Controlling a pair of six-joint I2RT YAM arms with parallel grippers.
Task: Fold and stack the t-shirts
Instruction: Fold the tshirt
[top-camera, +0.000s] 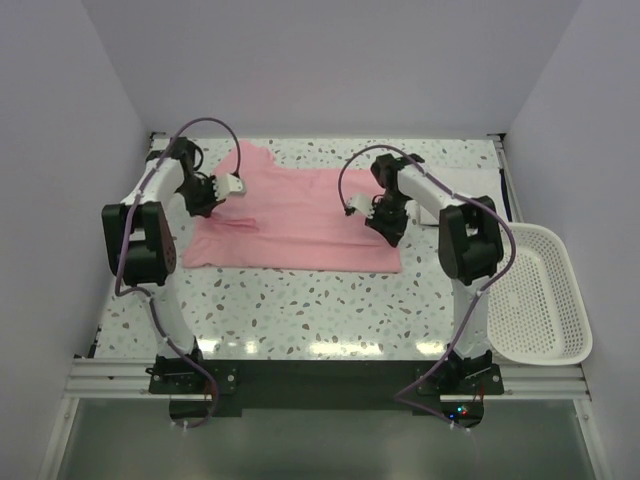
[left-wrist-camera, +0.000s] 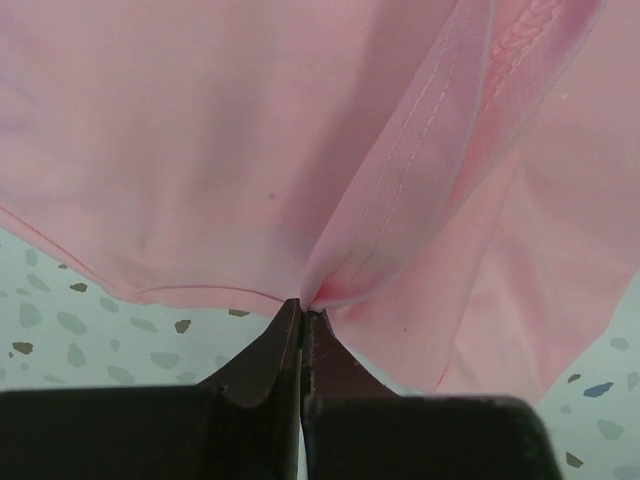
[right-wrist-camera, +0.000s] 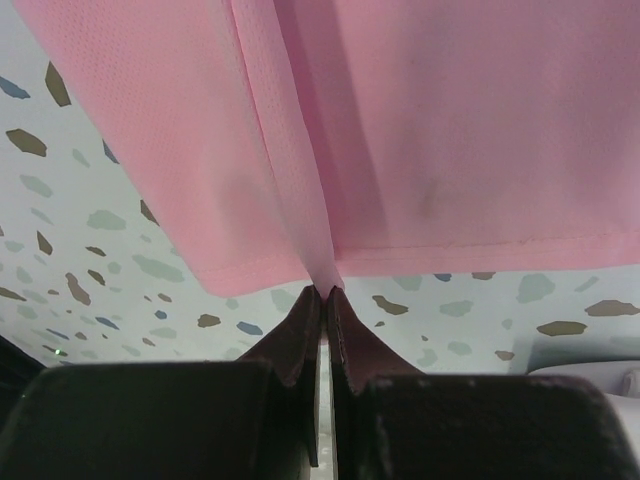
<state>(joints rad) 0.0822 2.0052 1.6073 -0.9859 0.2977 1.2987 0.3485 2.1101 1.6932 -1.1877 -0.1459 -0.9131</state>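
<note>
The pale pink t-shirt (top-camera: 300, 215) lies spread across the middle of the speckled table. My left gripper (top-camera: 203, 206) is shut on its left edge; the left wrist view shows the cloth (left-wrist-camera: 300, 150) pinched into a fold at the fingertips (left-wrist-camera: 285, 335). My right gripper (top-camera: 388, 227) is shut on the shirt's right edge; the right wrist view shows a pleat of pink cloth (right-wrist-camera: 400, 130) clamped between the fingertips (right-wrist-camera: 305, 330). A white folded piece (top-camera: 462, 185) lies at the back right, partly behind the right arm.
A white perforated plastic basket (top-camera: 545, 300) hangs off the table's right edge. White walls close in the back and both sides. The metal rail (top-camera: 320, 375) with the arm bases runs along the near edge.
</note>
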